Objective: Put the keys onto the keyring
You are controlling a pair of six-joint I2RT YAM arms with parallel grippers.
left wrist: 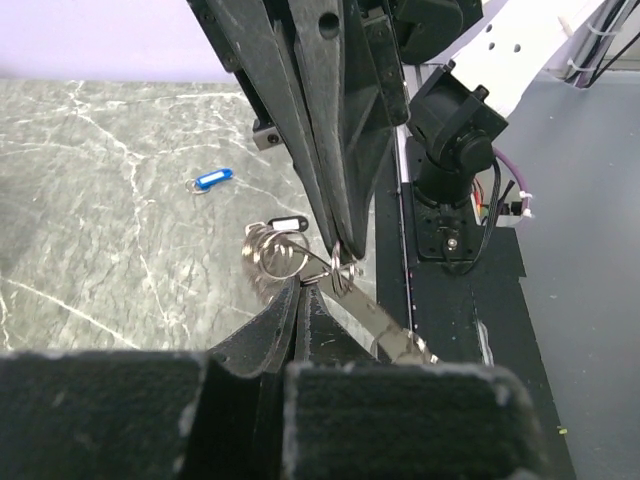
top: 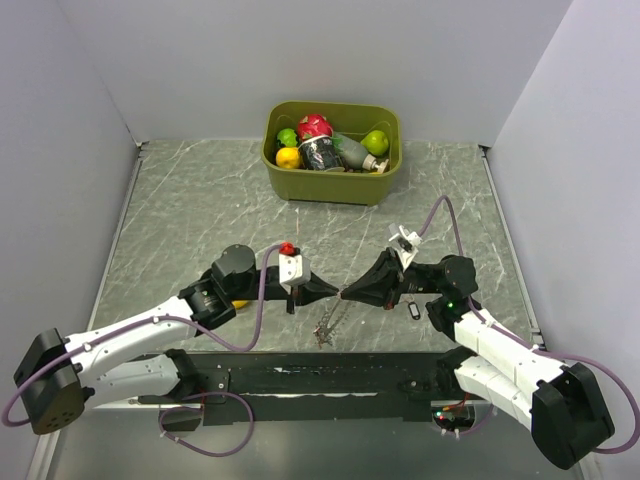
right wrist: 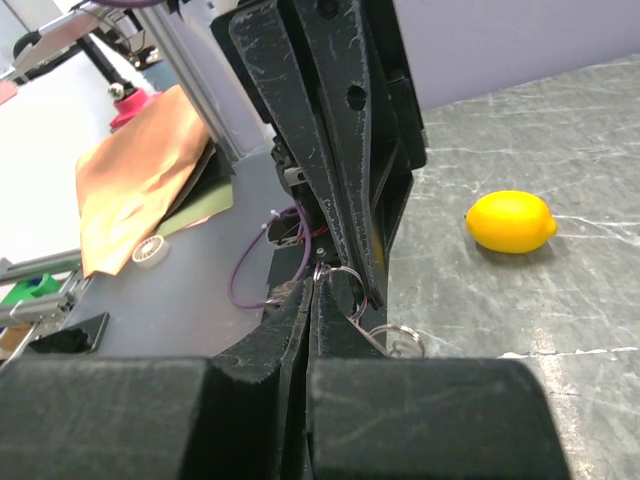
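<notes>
Nearest me, my left end effector and right end effector meet tip to tip above the table, each clamped tight on the keyring. I judge this is so one steadies the loop while the other works it open. A black-headed key lies on the table, apart from the loops. A blue key lies beyond on the table, apart, not yet threaded.
</notes>
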